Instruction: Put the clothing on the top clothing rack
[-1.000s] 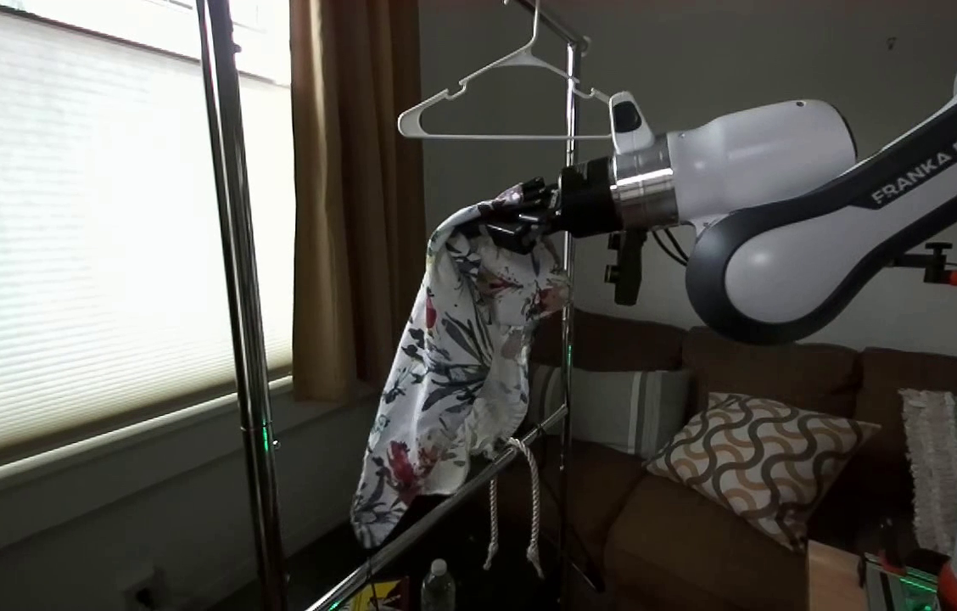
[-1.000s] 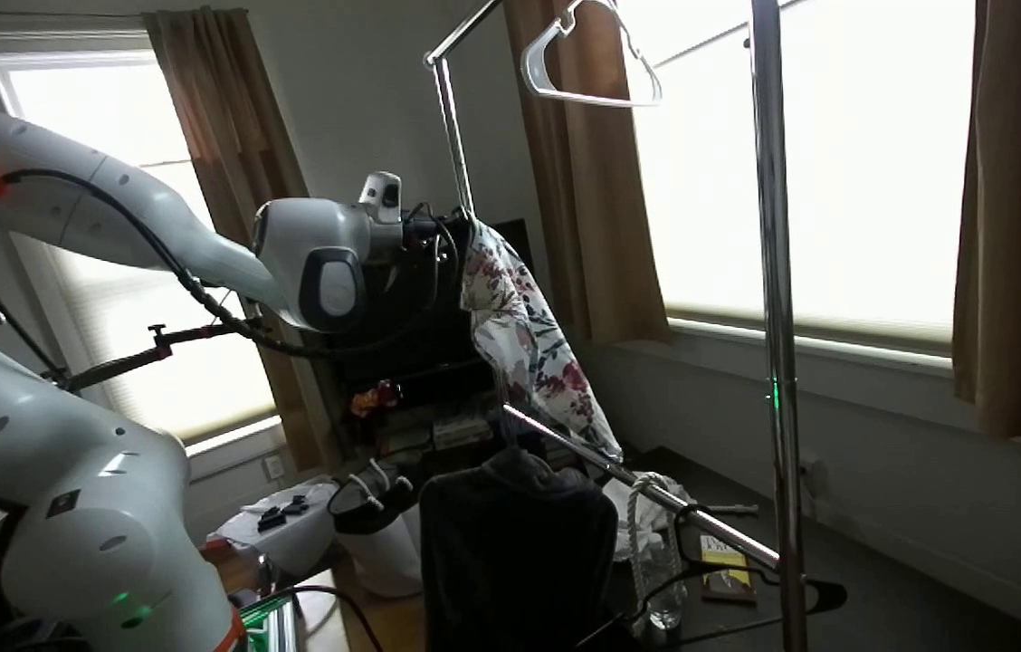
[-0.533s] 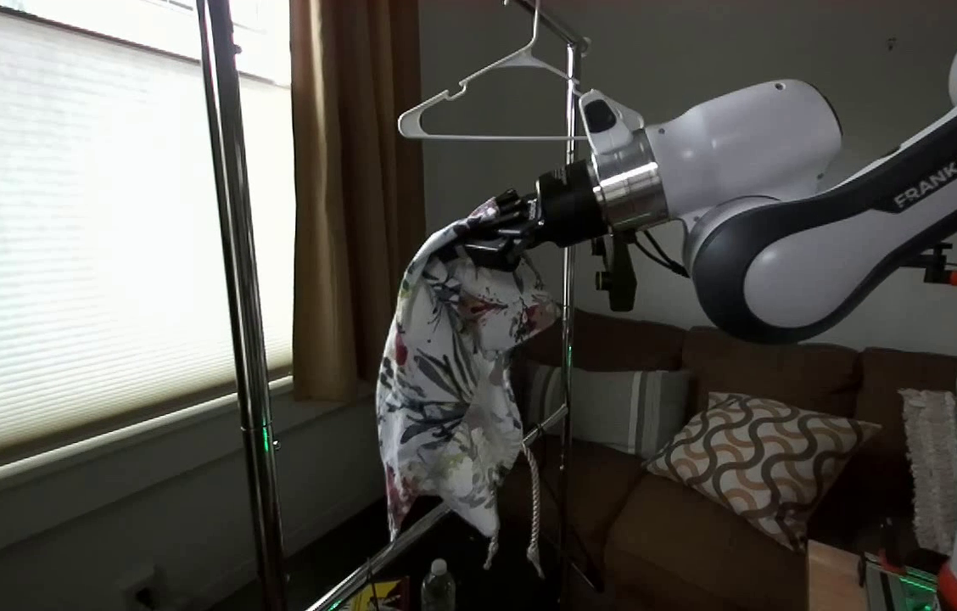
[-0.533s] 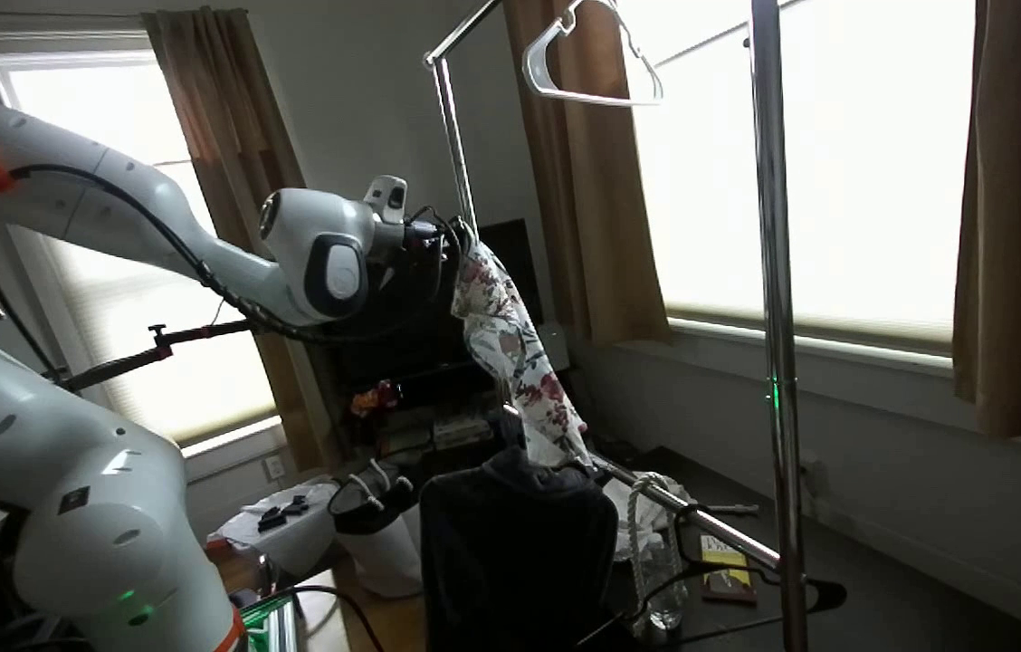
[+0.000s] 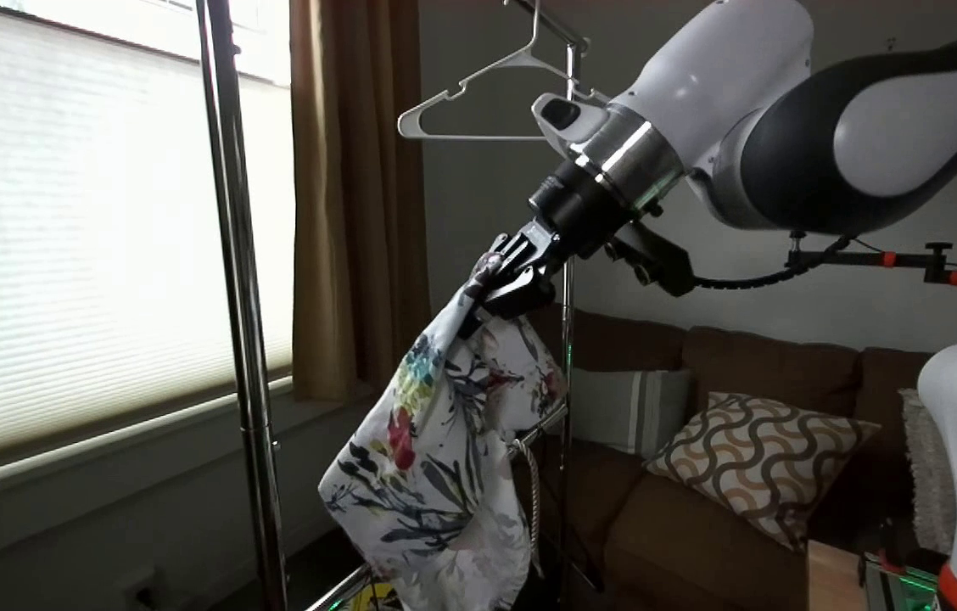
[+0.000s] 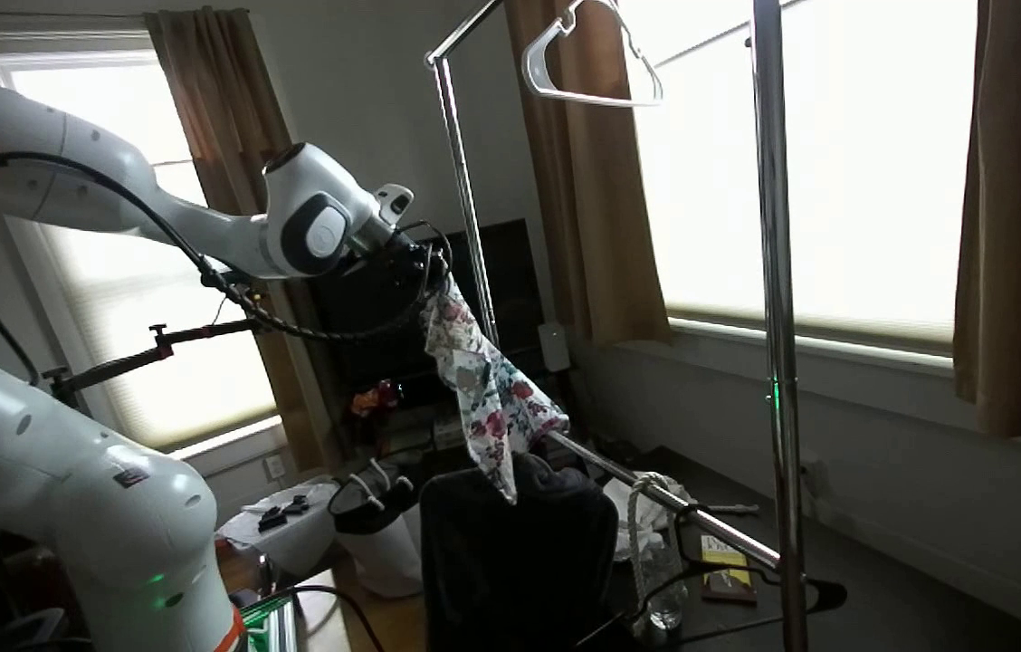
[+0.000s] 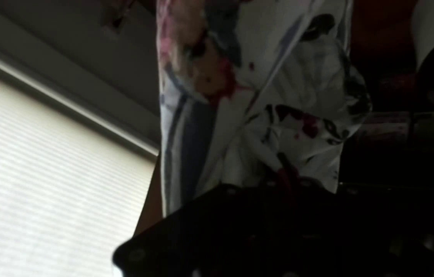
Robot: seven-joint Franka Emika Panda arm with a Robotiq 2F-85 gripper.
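The clothing, a floppy white garment with dark leaves and red-pink flowers, hangs from my gripper in both exterior views [image 5: 444,458] [image 6: 497,389]. It fills the upper middle of the wrist view [image 7: 247,96]. My gripper [image 5: 483,301] is shut on its upper edge and points down at a slant; its jaws are very dark in the wrist view [image 7: 267,188]. The top clothing rack, a thin metal rail, shows in both exterior views [image 5: 559,24] [image 6: 465,30], well above the gripper. The garment's lower part hangs in front of the low rail [image 5: 343,591] in an exterior view.
A white hanger [image 5: 478,137] hangs from the top rail, above the gripper. Metal uprights [image 5: 232,212] [image 6: 773,272] stand at the rack's ends. A dark garment [image 6: 515,561], a rope and a black hanger [image 6: 701,570] are by the low rail. A sofa with cushions [image 5: 763,458] stands behind.
The wrist has tilted from nearly level to slanting downward, and the gripper has lowered. The garment has moved down with it, swung and spread; its bottom now hangs lower, past the low rail.
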